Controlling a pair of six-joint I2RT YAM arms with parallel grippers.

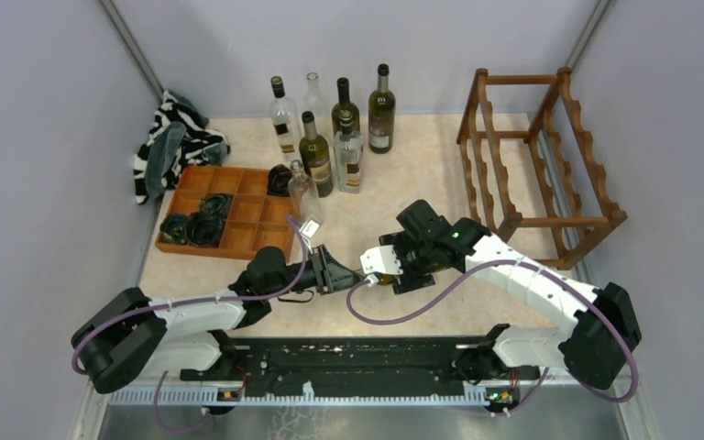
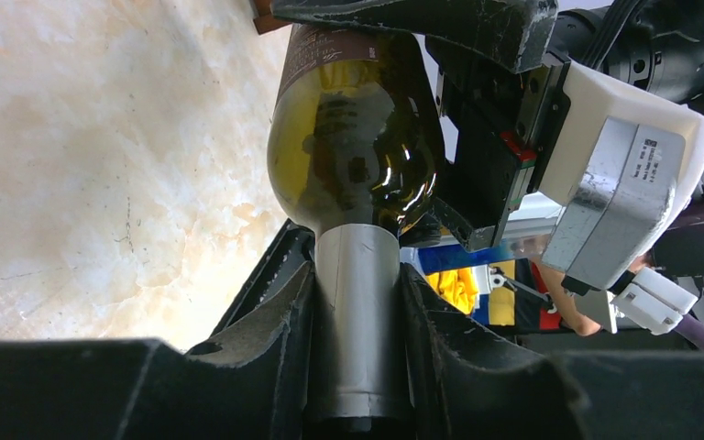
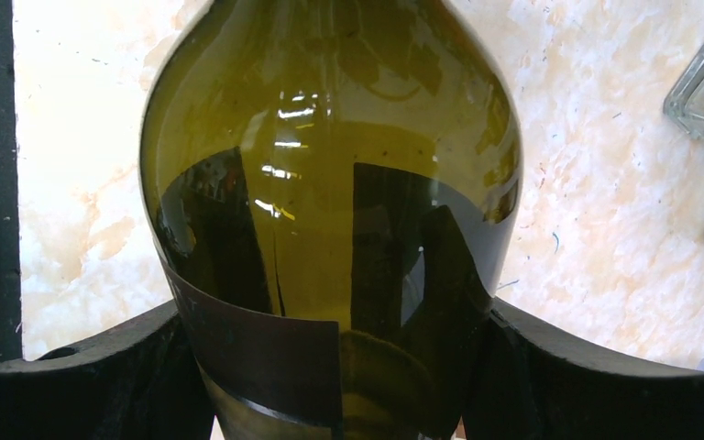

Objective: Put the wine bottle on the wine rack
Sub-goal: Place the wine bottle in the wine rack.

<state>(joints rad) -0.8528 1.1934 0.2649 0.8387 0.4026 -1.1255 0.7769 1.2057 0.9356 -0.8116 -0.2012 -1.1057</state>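
An olive-green wine bottle (image 2: 356,137) with a grey foil neck (image 2: 357,302) lies level above the table, held between both arms. My left gripper (image 2: 357,353) is shut on the neck. My right gripper (image 3: 339,367) is shut round the bottle's body (image 3: 330,165) at its dark label. In the top view the left gripper (image 1: 345,272) and right gripper (image 1: 387,267) meet at the table's middle front, and they hide most of the bottle. The dark reddish-brown wine rack (image 1: 541,165) stands at the back right, apart from both grippers.
Several upright bottles (image 1: 339,128) stand at the back middle, and a clear one (image 1: 303,191) is nearest the left arm. An orange-brown compartment tray (image 1: 229,209) with dark items sits at the left. A black-and-white cloth (image 1: 174,147) lies behind it.
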